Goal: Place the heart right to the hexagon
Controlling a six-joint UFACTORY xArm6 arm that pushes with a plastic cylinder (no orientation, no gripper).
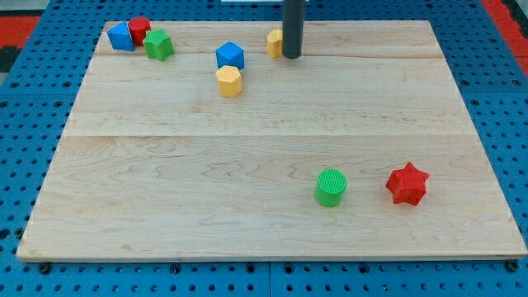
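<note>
— What is the desk [247, 165] made of?
— Pale wood, smooth and matt, with visible grain. The blocks look like matt plastic; the green cylinder [331, 187] is finely ribbed.
— And your rod?
— Dark, with a dull sheen down to my tip [292, 55].

The dark rod [292, 25] runs out past the view's top edge, so its upper part is cut off. It covers the right side of a yellow block [274, 43] at the desk's [247, 181] far edge; that block's shape cannot be made out. My tip [291, 56] touches this yellow block or stands just beside it.
</note>
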